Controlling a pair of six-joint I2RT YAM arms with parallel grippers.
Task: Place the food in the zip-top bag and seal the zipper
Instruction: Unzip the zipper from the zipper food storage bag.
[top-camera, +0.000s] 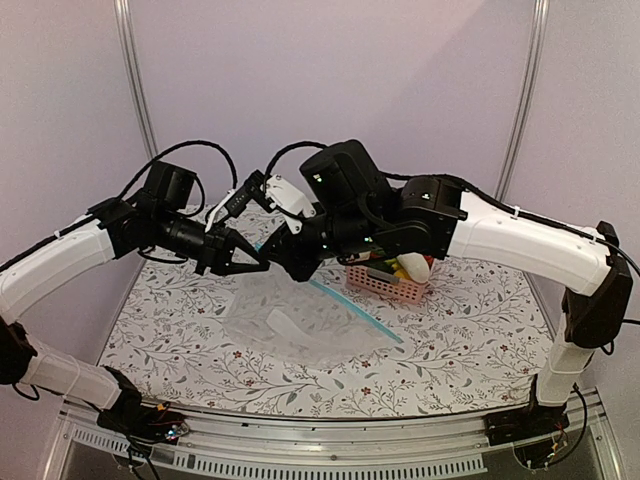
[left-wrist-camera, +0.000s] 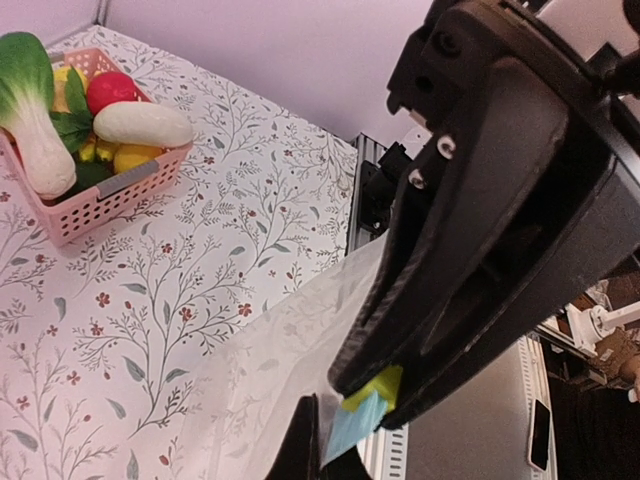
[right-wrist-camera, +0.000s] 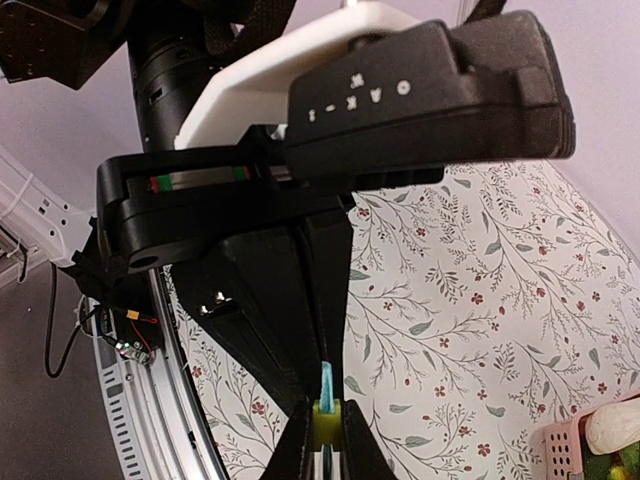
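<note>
Rail (top-camera: 330, 452), floral cloth (top-camera: 450, 340) (red buds), lilac walls (top-camera: 400, 80).

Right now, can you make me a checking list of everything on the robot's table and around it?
Surface: table covered in a leafy flower print.
Job's things: clear zip-top bag hangs in the air by one corner from the grippers; light-blue zipper along its edge; bok choy, red fruit and a pale oblong piece sit in the pink basket, not yet bagged.
Clutter: nothing seen besides the basket.
Grippers: left gripper shut on the bag's corner; right gripper shut on the zipper's yellow slider.
Cables: black cables loop above the arms.
Surroundings: pale purple walls.
</note>
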